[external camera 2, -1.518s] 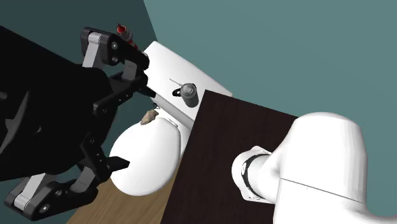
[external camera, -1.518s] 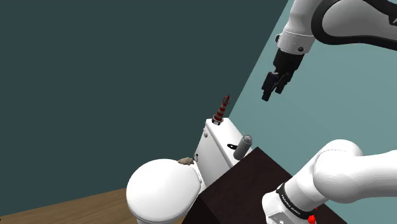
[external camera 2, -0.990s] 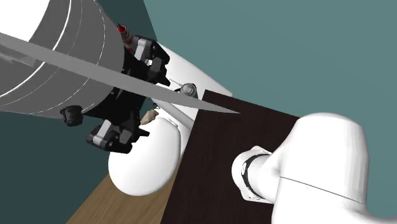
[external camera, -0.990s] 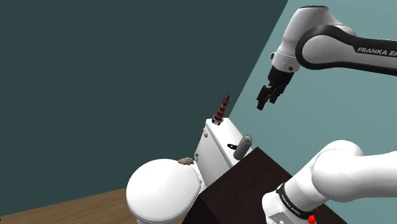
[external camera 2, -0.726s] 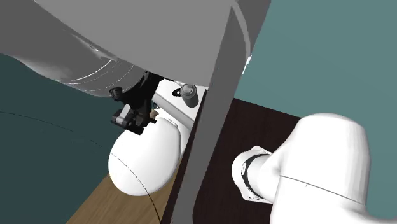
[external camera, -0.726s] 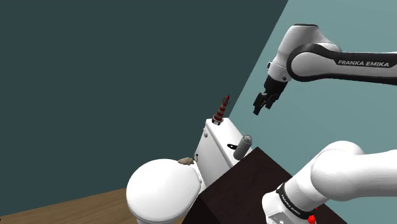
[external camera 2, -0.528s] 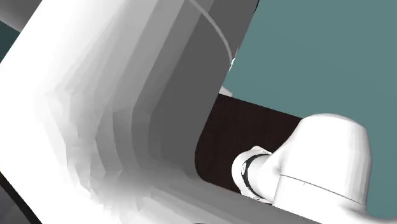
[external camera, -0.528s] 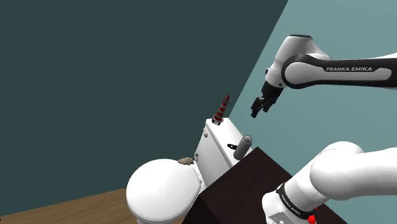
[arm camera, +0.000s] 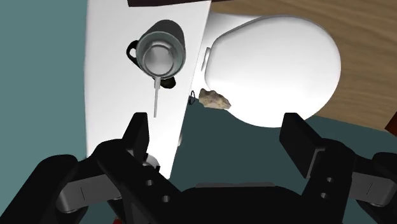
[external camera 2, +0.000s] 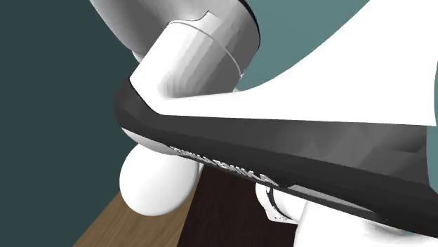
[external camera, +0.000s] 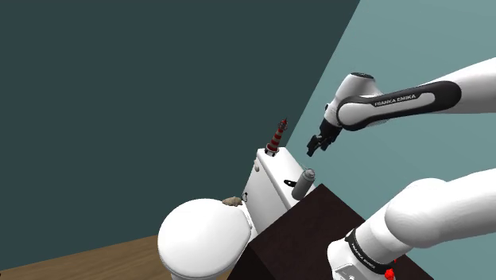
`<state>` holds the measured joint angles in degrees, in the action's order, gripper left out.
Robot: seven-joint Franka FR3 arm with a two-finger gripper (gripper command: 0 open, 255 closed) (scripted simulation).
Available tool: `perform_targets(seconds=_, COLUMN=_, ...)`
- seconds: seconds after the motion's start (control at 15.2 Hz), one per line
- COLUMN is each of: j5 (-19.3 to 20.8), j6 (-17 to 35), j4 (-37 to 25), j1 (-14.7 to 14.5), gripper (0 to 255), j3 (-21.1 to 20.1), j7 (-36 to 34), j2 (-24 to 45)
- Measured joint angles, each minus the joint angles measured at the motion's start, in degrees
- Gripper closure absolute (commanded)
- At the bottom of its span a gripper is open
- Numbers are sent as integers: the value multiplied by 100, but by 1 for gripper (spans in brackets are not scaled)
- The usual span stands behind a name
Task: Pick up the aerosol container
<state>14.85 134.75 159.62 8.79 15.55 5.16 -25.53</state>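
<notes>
Toilet tank lid [arm camera: 108, 95] | aerosol container [arm camera: 163, 54] upright, axis vertical | jaws spread, empty

Black gripper [external camera: 314, 148] hangs above white toilet tank [external camera: 266, 184], apart from grey aerosol can [external camera: 302, 184] on tank top, beside dark stand [external camera: 298, 231]. Red-striped cone [external camera: 277, 136] at tank's far end. Small brown lump [external camera: 233, 201] behind closed toilet lid [external camera: 203, 236].

I record that the gripper [external camera: 315, 147] has come down and toward the shoulder view's left, from high against the wall to a position near and above the aerosol container [external camera: 301, 184]. The arm [external camera 2: 281, 151] now crosses the second exterior view, covering the toilet tank [external camera: 266, 179].
</notes>
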Motion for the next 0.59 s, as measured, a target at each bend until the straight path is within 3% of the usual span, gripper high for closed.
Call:
perform_targets(seconds=0.33, j5=-166, j6=1222, j4=-50, j1=33, gripper=0, j3=526, j7=479, j2=1104)
perform_targets(seconds=0.59, j5=-1010, j6=2249, j4=-260, j1=-141, gripper=0, j3=892, j7=1293, j2=2273)
